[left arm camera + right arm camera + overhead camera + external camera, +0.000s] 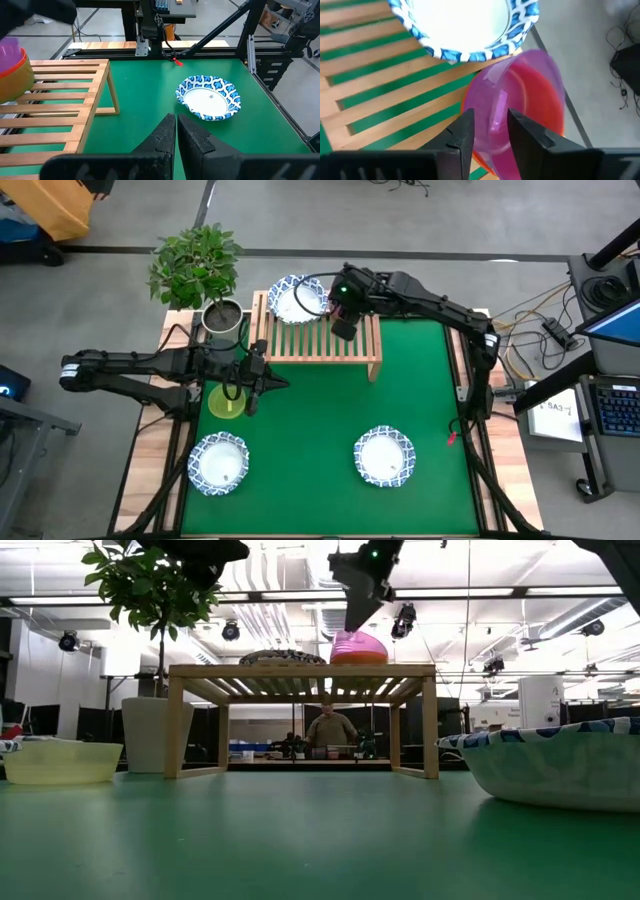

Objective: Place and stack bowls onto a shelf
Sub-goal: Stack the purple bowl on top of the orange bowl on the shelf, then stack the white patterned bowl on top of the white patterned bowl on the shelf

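The light-wood shelf (320,330) stands at the table's far side. A blue-patterned white bowl (295,298) sits on its slatted top at the left end. My right gripper (343,315) is over the shelf, partly open at a purple bowl (520,100) nested in a red and an orange one. In the low view this stack (358,648) sits on the shelf top under the gripper. My left gripper (262,380) is shut and empty, beside a yellow bowl (228,400) on the table. Two more blue-patterned bowls (220,462) (385,455) rest on the green mat. My right gripper holds its two fingers apart at the purple bowl's near rim wall (495,117); one finger (527,132) seems to be inside the bowl and the other (465,132) outside. The fingers come from above, pointing down. The nested stack's bottom (358,659) appears to rest on the shelf's slats.
A grey plant pot (222,315) with a leafy plant stands just left of the shelf. In the low view the yellow bowl (60,760) is at the left and a patterned bowl (560,765) is close at the right. A person stands in the room beyond the shelf.
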Robot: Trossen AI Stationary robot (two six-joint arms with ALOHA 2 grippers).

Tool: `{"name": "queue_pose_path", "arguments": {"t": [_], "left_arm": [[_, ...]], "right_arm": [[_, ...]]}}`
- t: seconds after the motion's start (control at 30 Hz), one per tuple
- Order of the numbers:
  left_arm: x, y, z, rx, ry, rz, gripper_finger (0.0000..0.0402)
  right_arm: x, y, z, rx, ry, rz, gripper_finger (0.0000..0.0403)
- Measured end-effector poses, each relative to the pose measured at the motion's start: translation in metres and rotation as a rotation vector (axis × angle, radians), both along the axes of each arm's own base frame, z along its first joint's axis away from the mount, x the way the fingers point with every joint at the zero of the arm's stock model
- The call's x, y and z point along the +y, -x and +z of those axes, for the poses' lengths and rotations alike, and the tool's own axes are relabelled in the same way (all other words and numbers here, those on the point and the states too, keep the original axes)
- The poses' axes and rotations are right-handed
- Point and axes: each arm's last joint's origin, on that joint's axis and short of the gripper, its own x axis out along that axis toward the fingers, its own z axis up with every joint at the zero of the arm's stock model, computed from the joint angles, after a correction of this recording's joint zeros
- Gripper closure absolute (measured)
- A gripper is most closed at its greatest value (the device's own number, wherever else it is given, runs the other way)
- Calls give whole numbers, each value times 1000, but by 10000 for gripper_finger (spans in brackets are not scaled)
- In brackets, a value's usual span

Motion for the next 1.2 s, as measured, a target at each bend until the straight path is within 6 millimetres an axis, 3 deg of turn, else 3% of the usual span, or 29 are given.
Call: {"name": "queue_pose_path", "arguments": {"t": [0.17,0.3,0.4,0.63,0.83,1.03,1.2], "left_arm": [[0,0,0,0,0,0,402],[0,0,0,-1,-3,-1,402],[0,0,0,-1,-4,-1,402],[0,0,0,2,-4,-1,402],[0,0,-1,10,-2,-1,402],[0,5,-11,133,135,55,402],[-3,14,-36,436,415,237,402]], "right_arm": [[3,4,17,-109,21,-20,304],[-1,4,23,-168,40,-32,349],[-4,-1,16,-152,41,-28,386],[-10,-16,-14,-73,4,-34,394],[-7,-15,-11,-81,4,-35,394],[35,12,24,-156,-13,47,394],[85,19,13,-170,-77,157,394]]}}
